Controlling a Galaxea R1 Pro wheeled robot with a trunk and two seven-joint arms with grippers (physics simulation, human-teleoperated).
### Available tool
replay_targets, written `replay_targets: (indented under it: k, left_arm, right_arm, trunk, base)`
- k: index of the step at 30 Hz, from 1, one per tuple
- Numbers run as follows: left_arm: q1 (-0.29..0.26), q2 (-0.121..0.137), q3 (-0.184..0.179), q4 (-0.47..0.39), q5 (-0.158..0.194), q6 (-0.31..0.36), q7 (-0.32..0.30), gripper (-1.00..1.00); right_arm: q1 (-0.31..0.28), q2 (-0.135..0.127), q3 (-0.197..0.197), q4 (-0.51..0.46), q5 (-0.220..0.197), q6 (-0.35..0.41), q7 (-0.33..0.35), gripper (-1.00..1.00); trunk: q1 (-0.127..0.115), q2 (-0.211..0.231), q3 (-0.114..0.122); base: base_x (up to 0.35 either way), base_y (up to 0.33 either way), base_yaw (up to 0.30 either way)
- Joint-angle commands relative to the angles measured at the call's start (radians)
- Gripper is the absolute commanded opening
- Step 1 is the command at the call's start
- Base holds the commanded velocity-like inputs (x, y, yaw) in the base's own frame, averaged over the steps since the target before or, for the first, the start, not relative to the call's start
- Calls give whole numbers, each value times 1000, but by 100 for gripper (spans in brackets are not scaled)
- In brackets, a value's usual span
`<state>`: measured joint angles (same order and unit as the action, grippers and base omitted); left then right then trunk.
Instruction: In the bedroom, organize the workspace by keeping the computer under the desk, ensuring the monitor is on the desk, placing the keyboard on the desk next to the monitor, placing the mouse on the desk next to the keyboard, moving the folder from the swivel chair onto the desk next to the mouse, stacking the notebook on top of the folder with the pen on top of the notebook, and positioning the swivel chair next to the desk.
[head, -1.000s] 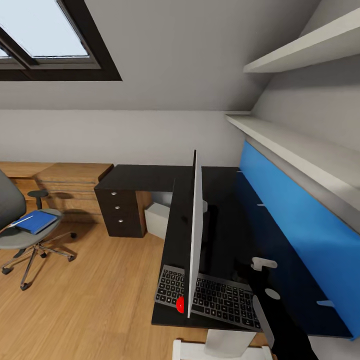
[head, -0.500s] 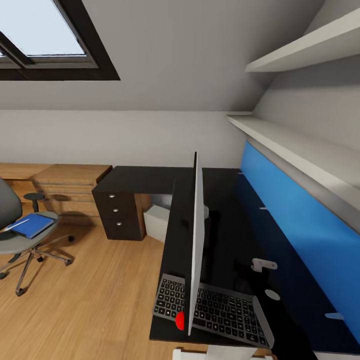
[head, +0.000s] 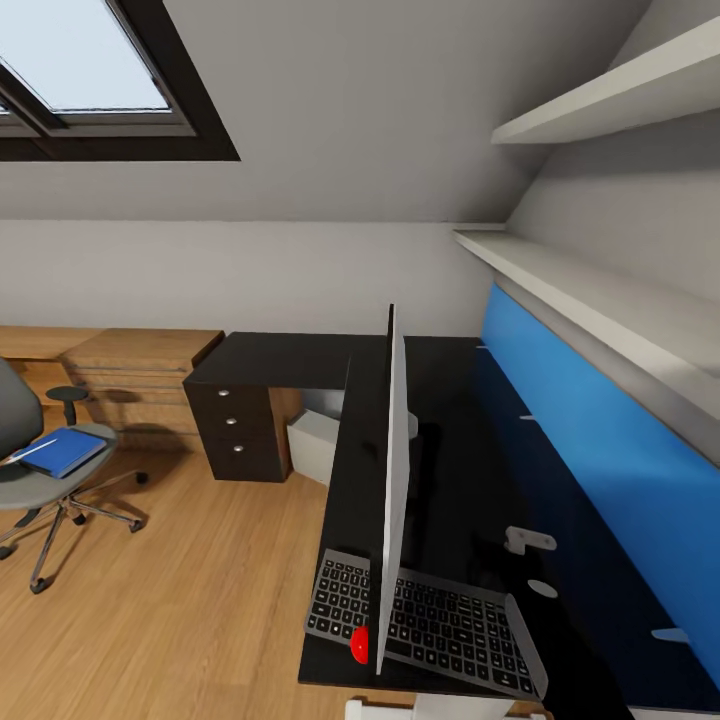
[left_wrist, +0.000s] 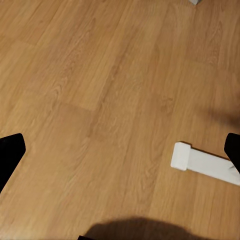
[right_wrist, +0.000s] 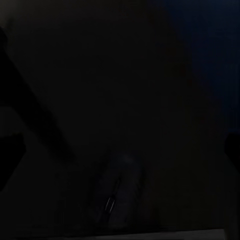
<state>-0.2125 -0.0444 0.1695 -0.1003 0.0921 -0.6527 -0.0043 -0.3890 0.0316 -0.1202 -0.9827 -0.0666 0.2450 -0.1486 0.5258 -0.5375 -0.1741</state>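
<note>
Glossy black L-shaped desk held a wide black-and-grey monitor, seen edge-on, with a slim black keyboard at its foot. Light-grey box computer sat under the desk. Grey swivel chair stood well apart, bearing a bright blue folder. Left claw hung spread above the wooden floor; right claw's state: cannot tell

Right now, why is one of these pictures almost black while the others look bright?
Right wrist view: pointed closely at the glossy black desk, so almost no light comes back, just faint traces of a mouse and the blue panel. Head view: daylight from the skylight, with the blue panel mirrored in the desktop. Left wrist view: evenly lit wooden floor with a soft shadow.
</note>
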Motion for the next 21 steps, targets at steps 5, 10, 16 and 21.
replay_targets:
  k: [5, 10, 16, 21]
  left_arm:
    - [-1, 0, -4, 1, 9, -3, 0, 100]
    - [-1, 0, -4, 1, 9, -4, 0, 100]
    - [-1, 0, -4, 1, 9, -4, 0, 100]
    - [-1, 0, -3, 1, 9, -3, 0, 100]
  right_arm:
    - [-1, 1, -1, -1, -7, 23, -14, 100]
    - [-1, 2, -1, -1, -7, 33, -27, 100]
    - [-1, 1, -1, -1, -7, 59, -30, 100]
    - [-1, 1, -1, -1, -7, 78, -31, 100]
  trunk:
    - [0, -2, -2]
    - [0, -2, -2]
    - [0, -2, -2]
    - [0, -2, -2]
  base:
    - [1, 0, 0]
    - [0, 0, 0]
    - [5, 0, 0]
    - [111, 0, 0]
